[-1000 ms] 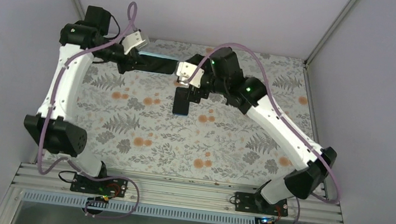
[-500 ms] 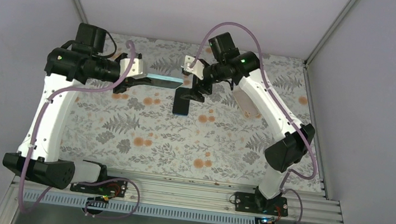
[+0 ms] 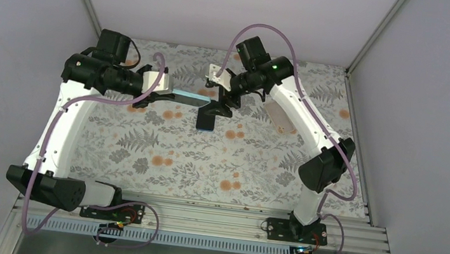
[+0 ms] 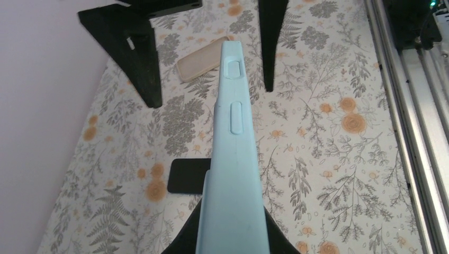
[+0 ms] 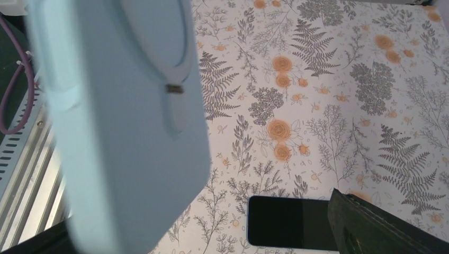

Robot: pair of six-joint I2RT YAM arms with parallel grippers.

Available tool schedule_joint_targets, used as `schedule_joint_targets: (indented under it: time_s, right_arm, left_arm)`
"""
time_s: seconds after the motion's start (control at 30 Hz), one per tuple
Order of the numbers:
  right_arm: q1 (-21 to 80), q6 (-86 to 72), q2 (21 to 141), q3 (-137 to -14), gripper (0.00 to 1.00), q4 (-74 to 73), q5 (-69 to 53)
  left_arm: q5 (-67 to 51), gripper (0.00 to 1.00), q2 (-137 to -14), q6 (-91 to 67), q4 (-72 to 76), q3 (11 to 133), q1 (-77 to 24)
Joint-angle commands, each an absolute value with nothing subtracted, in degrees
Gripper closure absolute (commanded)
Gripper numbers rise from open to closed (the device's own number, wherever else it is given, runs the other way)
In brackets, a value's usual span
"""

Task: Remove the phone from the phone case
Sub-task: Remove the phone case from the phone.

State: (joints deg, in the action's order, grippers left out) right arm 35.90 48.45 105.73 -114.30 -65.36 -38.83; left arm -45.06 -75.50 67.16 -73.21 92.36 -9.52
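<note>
My left gripper point(image 3: 163, 94) clamps the phone point(image 4: 231, 159) near the table's point(image 3: 238, 160) far edge; my right gripper point(image 3: 223, 101) gapes wide at its free end.

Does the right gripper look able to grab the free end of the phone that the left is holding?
Probably yes: the right gripper is open, its fingers flanking the phone's free end, nothing between them; the left gripper is shut on the other end.

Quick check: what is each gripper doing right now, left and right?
Left gripper: closed, holding the phone.
Right gripper: open, fingers spread, holding nothing.
</note>
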Motion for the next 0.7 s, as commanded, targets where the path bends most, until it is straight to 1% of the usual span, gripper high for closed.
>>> schedule_joint_targets:
  time_s: [0.0, 0.43, 0.67]
  right_arm:
    - [35.5, 49.0, 107.4, -116.9, 0.0, -65.1, -40.4]
    - [33.9, 51.7, 109.1, -118.0, 0.0, -67.6, -41.5]
    - [33.5, 51.9, 111.3, -121.9, 0.0, -69.1, -39.3]
  left_arm:
    - [-48.8, 0.98, -75.0, 69.1, -73.7, 94.6, -11.2]
    - [-48.5, 0.98, -74.1, 70.1, -77.7, 95.8, -13.1]
    - [-47.9, 0.98, -73.1, 68.0, -77.7, 94.9, -17.1]
